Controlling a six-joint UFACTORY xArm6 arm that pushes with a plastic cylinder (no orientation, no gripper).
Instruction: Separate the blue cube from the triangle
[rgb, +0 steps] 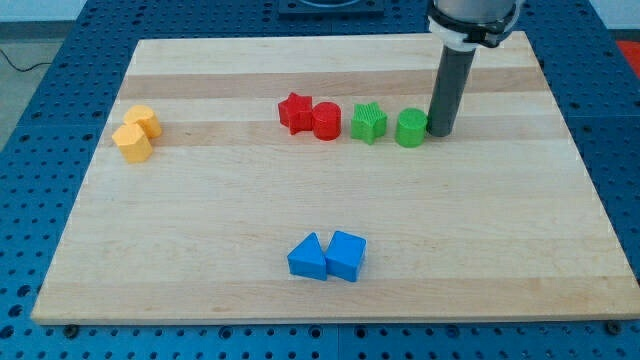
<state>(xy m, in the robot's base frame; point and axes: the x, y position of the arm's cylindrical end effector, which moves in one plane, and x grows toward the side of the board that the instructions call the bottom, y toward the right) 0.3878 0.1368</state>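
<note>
The blue cube (346, 255) lies near the bottom edge of the board (200, 230), touching the blue triangle (308, 257) on its left. My tip (440, 132) stands far away near the top edge, just beside the green cylinder (411, 128); there is no claw to open or close.

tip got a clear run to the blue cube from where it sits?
Probably yes. My tip sits beside the green cylinder near the view's top; bare board lies between it and the blue cube, which touches the blue triangle.
</note>
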